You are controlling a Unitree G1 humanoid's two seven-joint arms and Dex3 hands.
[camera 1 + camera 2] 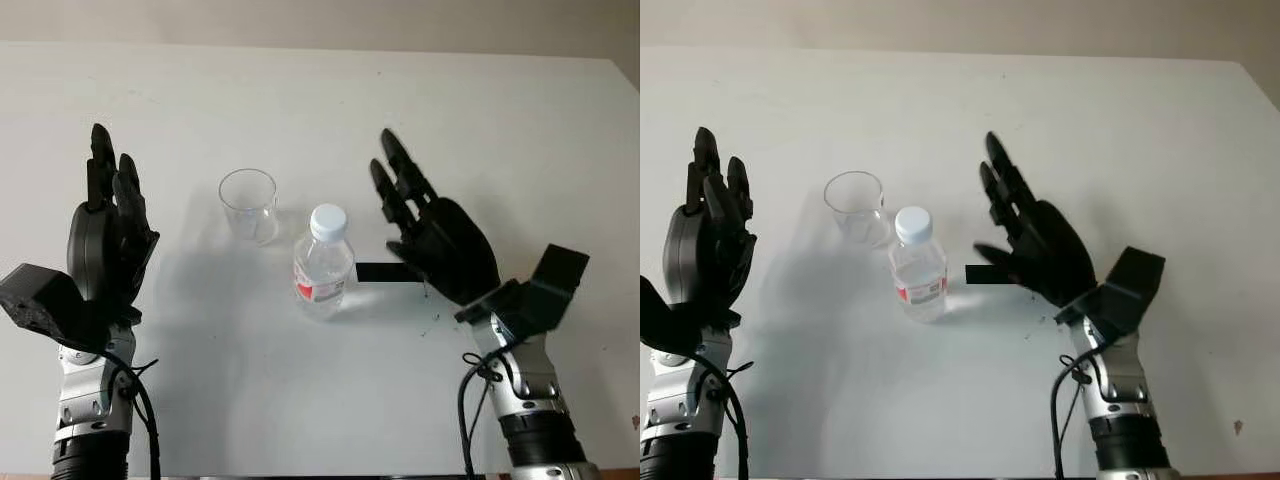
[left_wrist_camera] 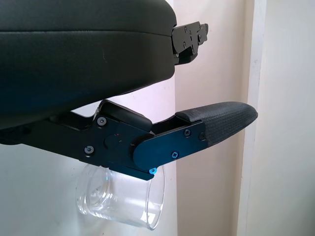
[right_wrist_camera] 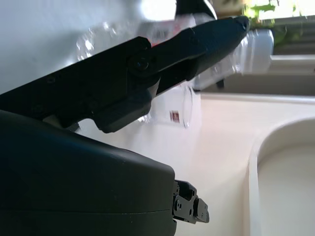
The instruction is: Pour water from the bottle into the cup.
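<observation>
On the white table [image 1: 520, 130], we stand at the opening step of the pour: neither hand holds anything yet. The bottle [image 1: 323, 265] stands upright near the middle of the table, its white cap [image 1: 328, 219] on, and the clear cup [image 1: 248, 204] stands just beside it, a little farther toward the far edge and toward our left side, the two apart by a narrow gap. Our right hand [image 1: 425, 235] hovers open just beside the bottle on its right, palm turned toward it, fingers [image 1: 400, 170] extended toward the far edge and not touching the plastic; the right wrist view shows the bottle lying just past a finger. Our left hand [image 1: 105, 230] is raised open toward the left edge, well apart from the cup, which appears empty in the left wrist view. We judge that the reach for the bottle is in hand and the grasp not yet made. The next move, as we read it, calls for the right hand to close in sideways and wrap the bottle's body firmly enough to lift it without tipping it into the cup. The cap looks closed, so it may have to come off before any water can flow.
</observation>
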